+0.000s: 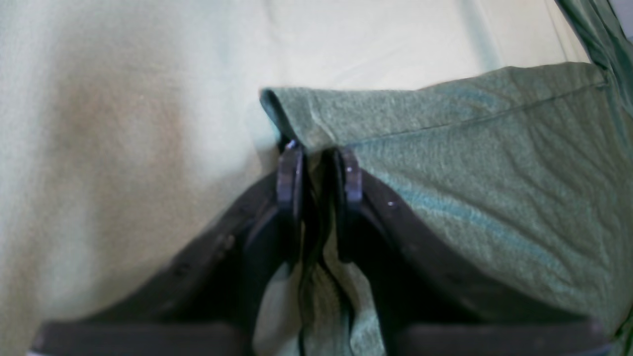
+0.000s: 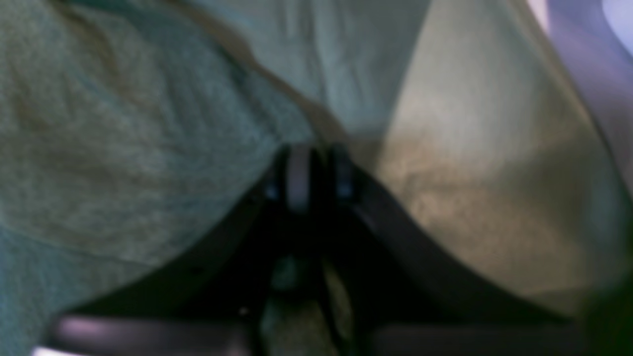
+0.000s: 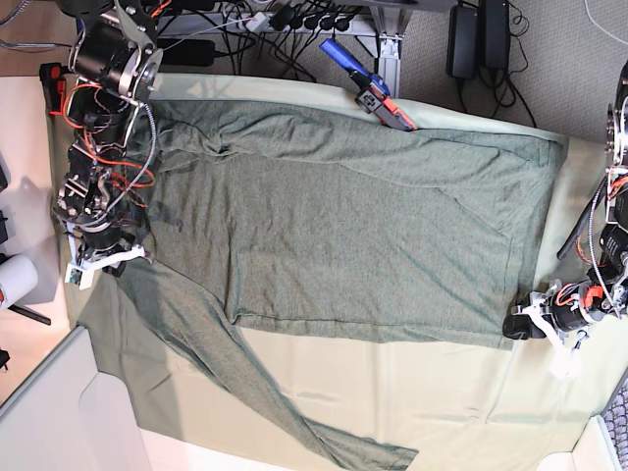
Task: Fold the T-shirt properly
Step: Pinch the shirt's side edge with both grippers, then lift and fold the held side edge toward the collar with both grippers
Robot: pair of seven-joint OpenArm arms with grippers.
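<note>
The dark olive T-shirt (image 3: 343,226) lies spread flat on the mint table cloth (image 3: 392,392), one long sleeve (image 3: 245,373) trailing toward the front. My left gripper (image 3: 518,326) is at the shirt's right front corner. In the left wrist view the gripper (image 1: 319,163) is shut on the hemmed corner of the shirt (image 1: 494,173), with fabric pinched between the fingers. My right gripper (image 3: 116,260) is at the shirt's left edge, where the sleeve starts. In the blurred right wrist view the gripper (image 2: 319,173) is shut, with shirt fabric (image 2: 123,148) between the fingers.
A blue and red tool (image 3: 368,88) lies at the back edge, touching the shirt. Cables and power bricks (image 3: 294,20) sit behind the table. A white cylinder (image 3: 15,280) stands at the far left. A pale panel (image 3: 59,412) is at the front left.
</note>
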